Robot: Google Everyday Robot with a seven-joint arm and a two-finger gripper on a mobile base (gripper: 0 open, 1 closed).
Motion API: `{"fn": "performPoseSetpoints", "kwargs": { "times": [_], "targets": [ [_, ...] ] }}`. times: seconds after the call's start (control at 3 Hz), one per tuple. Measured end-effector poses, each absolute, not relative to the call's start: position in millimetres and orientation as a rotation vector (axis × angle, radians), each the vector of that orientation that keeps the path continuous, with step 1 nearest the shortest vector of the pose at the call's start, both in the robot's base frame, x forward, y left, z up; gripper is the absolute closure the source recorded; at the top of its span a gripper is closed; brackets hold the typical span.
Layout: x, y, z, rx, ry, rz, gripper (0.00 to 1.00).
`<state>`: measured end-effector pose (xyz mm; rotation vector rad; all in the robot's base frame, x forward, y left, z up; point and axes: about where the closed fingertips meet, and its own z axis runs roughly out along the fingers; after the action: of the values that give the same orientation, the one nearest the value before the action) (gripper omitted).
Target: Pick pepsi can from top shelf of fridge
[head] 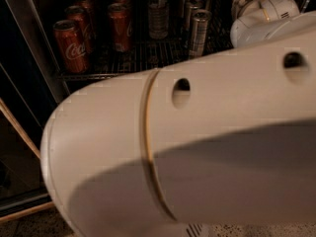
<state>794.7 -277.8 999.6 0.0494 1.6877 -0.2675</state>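
A wire shelf [148, 56] of the fridge [34, 58] runs across the top of the camera view; I cannot tell which level it is. On it stand red Coca-Cola cans [71, 43] at the left and slim silver cans [198, 31] in the middle. The pepsi can is hidden or out of view. My big white arm link [197, 152] covers most of the picture. Its rounded white wrist section [261, 14] reaches toward the shelf's right end. The gripper lies beyond that wrist, out of view.
The fridge's steel frame post [37, 48] slants down the left side, with dark interior below the shelf. A pale strip of floor [24, 216] shows at the bottom left. A clear plastic bottle [158, 16] stands between the red and silver ones.
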Motion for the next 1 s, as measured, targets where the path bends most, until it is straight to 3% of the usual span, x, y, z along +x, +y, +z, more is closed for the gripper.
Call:
{"fn": "performPoseSetpoints", "kwargs": {
  "times": [1.0],
  "targets": [
    [798.3,-282.7,993.0,0.082,1.716,-0.199,0.55]
  ]
}}
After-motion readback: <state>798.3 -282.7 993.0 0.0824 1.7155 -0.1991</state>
